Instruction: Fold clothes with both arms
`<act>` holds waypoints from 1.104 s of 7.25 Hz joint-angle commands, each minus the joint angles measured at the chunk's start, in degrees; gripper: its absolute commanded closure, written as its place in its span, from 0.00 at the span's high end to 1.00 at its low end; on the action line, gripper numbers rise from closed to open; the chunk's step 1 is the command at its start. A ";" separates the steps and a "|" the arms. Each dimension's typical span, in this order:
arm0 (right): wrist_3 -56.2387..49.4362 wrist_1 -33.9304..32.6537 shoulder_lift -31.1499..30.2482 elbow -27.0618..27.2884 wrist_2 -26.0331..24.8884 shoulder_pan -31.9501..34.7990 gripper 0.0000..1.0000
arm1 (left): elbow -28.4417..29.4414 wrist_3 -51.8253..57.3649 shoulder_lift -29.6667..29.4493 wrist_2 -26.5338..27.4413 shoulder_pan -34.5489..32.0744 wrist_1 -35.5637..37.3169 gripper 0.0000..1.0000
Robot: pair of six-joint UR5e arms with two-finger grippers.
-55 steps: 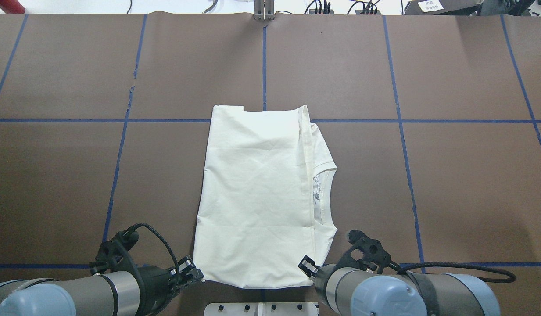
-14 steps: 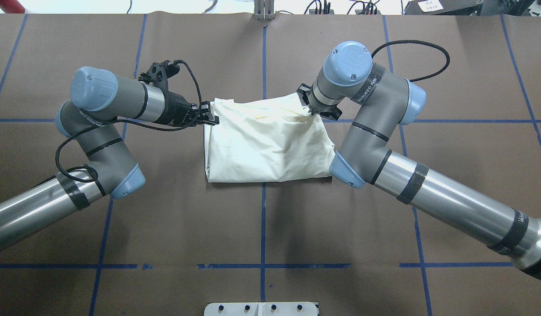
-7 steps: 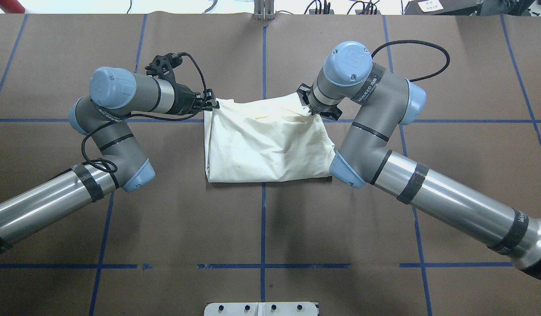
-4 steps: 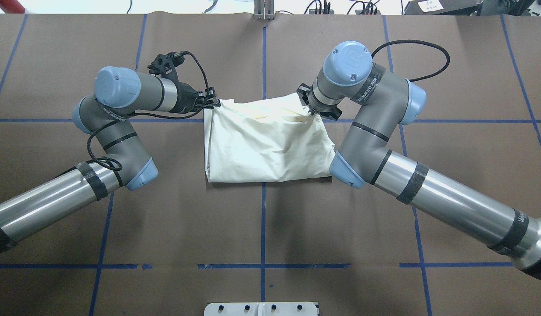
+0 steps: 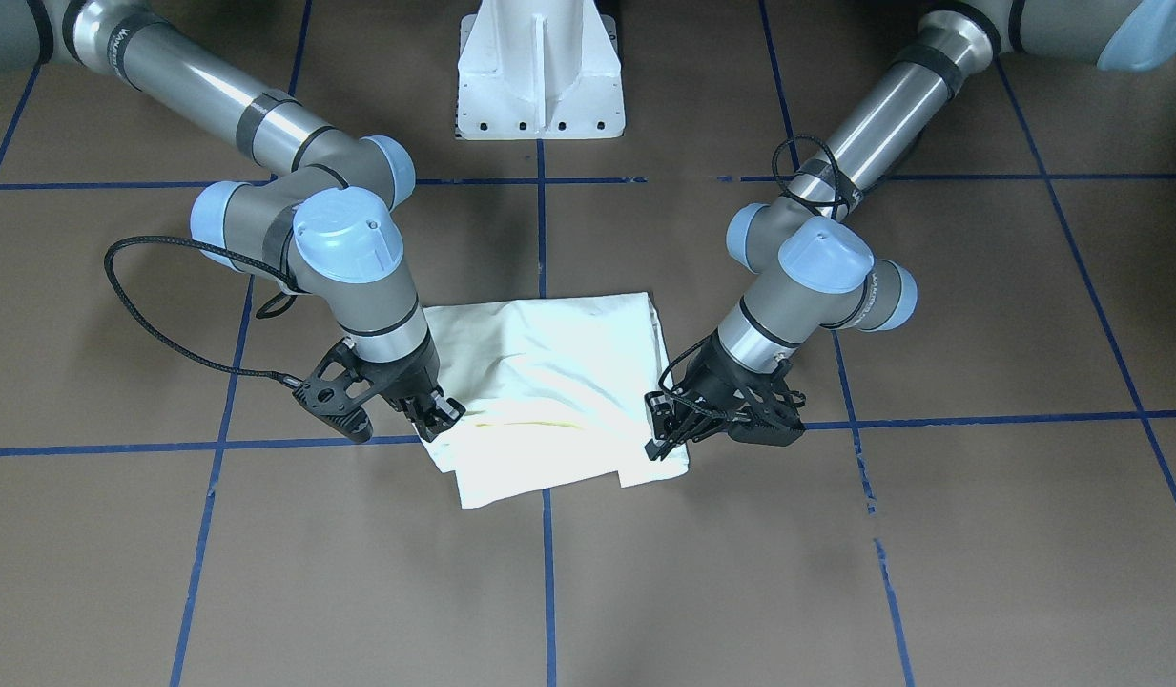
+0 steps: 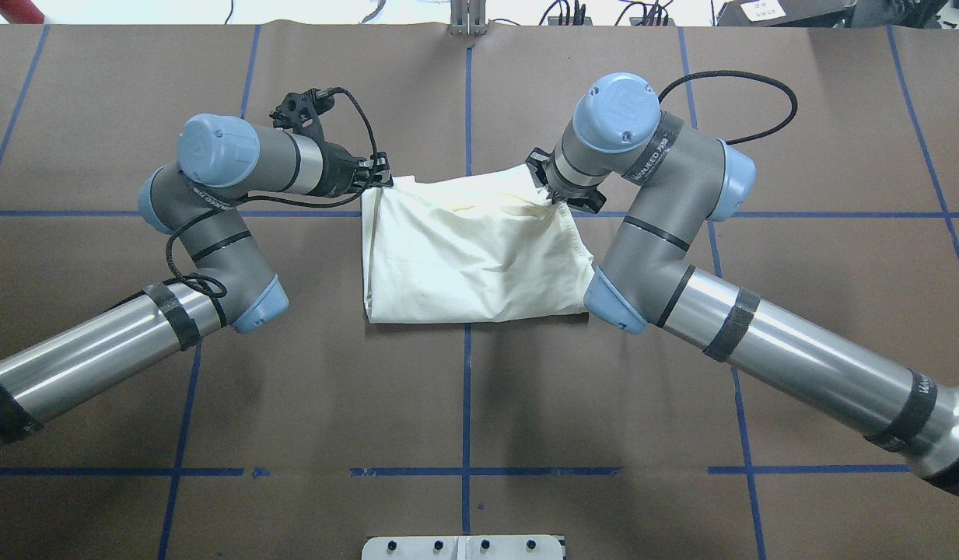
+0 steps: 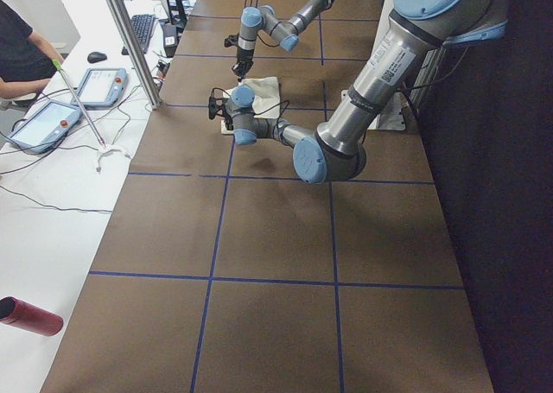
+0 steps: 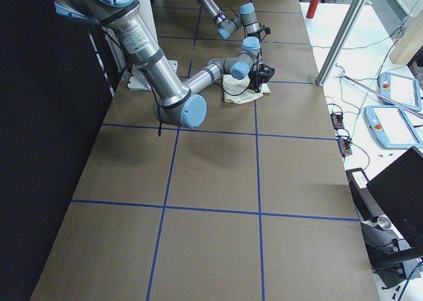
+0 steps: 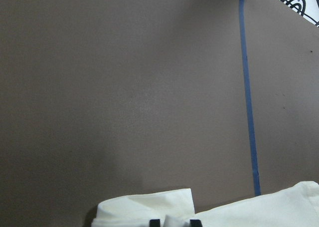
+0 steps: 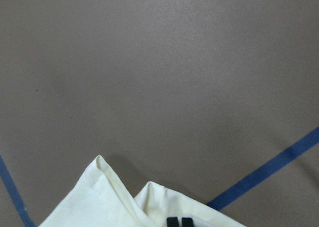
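The cream-white T-shirt (image 6: 471, 257) lies folded in half on the brown table (image 6: 463, 404), plain side up, with no print showing. My left gripper (image 6: 382, 180) is at its far left corner, shut on a fold of the cloth (image 9: 149, 207). My right gripper (image 6: 553, 198) is at the far right corner, fingers close together on the cloth (image 10: 109, 202). In the front-facing view the shirt (image 5: 549, 382) lies between the left gripper (image 5: 659, 441) and the right gripper (image 5: 440, 418). Both grippers hold the fabric low over the table.
The white pedestal (image 5: 540, 67) stands at the robot's edge of the table. Blue tape lines cross the brown surface. A side table with tablets (image 7: 43, 121) and a seated person (image 7: 22, 56) lies beyond the far edge. A red cylinder (image 7: 30, 315) lies there too.
Both arms have brought the near hem over to the far edge, folding the shirt in half. In the last second my left gripper moved farther away and slightly right; the right arm stayed still.
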 commanded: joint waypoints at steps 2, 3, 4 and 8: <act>-1.57 -0.09 1.40 0.09 1.04 1.48 0.00 | -3.10 0.94 0.93 -0.43 -2.30 0.33 0.00; -1.68 -0.09 1.67 0.00 1.84 1.67 0.00 | -4.43 0.95 2.60 -0.44 -2.83 0.33 0.00; -1.94 -0.09 2.37 -1.65 1.93 1.58 0.00 | -4.44 1.55 3.40 -0.44 -2.93 0.15 0.00; -2.12 0.00 7.38 -8.61 1.93 1.32 0.00 | -4.01 2.27 4.02 -0.09 -2.67 0.33 0.00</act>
